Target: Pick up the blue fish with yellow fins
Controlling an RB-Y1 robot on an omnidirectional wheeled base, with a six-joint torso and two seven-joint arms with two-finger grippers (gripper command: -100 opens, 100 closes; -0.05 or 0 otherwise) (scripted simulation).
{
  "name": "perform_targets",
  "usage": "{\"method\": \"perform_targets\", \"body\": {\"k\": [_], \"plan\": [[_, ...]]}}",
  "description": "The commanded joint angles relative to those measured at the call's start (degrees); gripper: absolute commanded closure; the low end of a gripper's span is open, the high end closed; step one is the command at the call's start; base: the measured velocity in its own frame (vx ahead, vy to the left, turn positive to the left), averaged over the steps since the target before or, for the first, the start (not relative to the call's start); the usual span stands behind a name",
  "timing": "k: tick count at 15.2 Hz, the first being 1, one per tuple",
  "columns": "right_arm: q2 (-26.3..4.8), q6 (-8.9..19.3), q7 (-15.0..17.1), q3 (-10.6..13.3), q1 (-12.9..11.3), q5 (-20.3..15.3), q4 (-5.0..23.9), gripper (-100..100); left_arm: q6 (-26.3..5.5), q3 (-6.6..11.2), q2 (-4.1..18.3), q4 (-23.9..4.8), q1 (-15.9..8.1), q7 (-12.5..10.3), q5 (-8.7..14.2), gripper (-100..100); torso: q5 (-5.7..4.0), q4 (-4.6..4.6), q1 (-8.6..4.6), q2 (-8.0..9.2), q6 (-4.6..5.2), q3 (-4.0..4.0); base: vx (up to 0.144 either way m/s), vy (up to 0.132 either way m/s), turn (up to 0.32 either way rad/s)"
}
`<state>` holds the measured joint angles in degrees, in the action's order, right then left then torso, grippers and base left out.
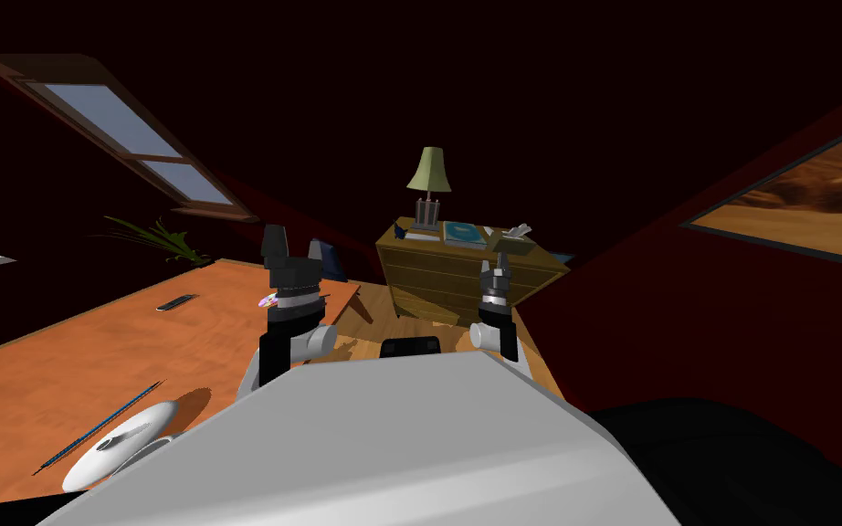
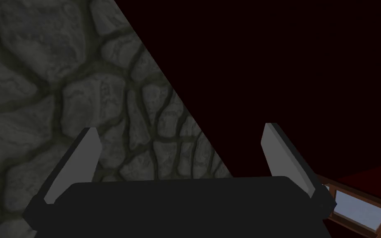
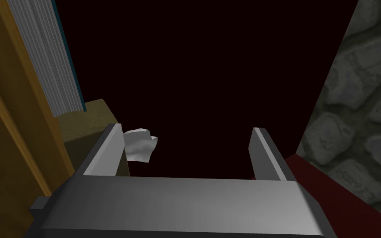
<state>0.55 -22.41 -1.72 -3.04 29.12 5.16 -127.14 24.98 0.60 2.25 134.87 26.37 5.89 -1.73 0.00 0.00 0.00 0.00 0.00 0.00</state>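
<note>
2 pairs of jaws spread; blue shape (image 1: 399, 232) on dresser (image 1: 447, 274) unclear.

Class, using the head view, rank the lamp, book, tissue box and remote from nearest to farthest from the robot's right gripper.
1. Tissue box, right end of the dresser top, just beyond the right gripper.
2. Book, middle of the dresser top.
3. Lamp, at the dresser's left end.
4. Remote, far left on the desk.
</note>
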Motion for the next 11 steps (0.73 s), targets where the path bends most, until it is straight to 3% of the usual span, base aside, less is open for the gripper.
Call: {"method": "perform_targets", "body": {"k": [1,3,5,6,10,11], "plan": [[0.00,0.00,0.00,0.00,0.00,0.00,0.00,0,-1.73,0.37,1.94,-1.23,-1.62,0.36,-0.10,-100,0.00,0.00,0.00,0.00,0.00,0.00,-0.001,0.001,-0.016],[0.00,0.00,0.00,0.00,0.00,0.00,0.00,0,-2.89,0.61,2.74,-2.05,-2.70,0.59,-0.17,-100,0.01,0.00,0.03,-0.01,0.02,-0.01,-0.004,0.003,-0.031],[0.00,0.00,0.00,0.00,0.00,0.00,0.00,0,-5.90,1.27,4.17,-4.24,-5.58,1.23,-0.36,-100,0.01,0.00,0.04,-0.01,0.01,-0.01,-0.005,0.006,-0.027],[0.00,0.00,0.00,0.00,0.00,0.00,0.00,0,-5.97,1.27,4.17,-4.24,-5.58,1.23,-0.36,-100,0.01,0.00,0.04,-0.01,0.02,-0.01,-0.005,0.006,-0.026],[0.00,0.00,0.00,0.00,0.00,0.00,0.00,0,-12.05,2.61,5.83,-8.76,-11.51,2.55,-0.74,-100,0.01,-0.01,0.05,-0.02,0.01,-0.01,-0.006,0.007,-0.038],[0.00,0.00,0.00,0.00,0.00,0.00,0.00,0,-12.33,2.61,5.83,-8.76,-11.51,2.55,-0.74,-100,0.01,-0.01,0.04,-0.02,0.02,-0.02,-0.005,0.005,-0.027]]}}
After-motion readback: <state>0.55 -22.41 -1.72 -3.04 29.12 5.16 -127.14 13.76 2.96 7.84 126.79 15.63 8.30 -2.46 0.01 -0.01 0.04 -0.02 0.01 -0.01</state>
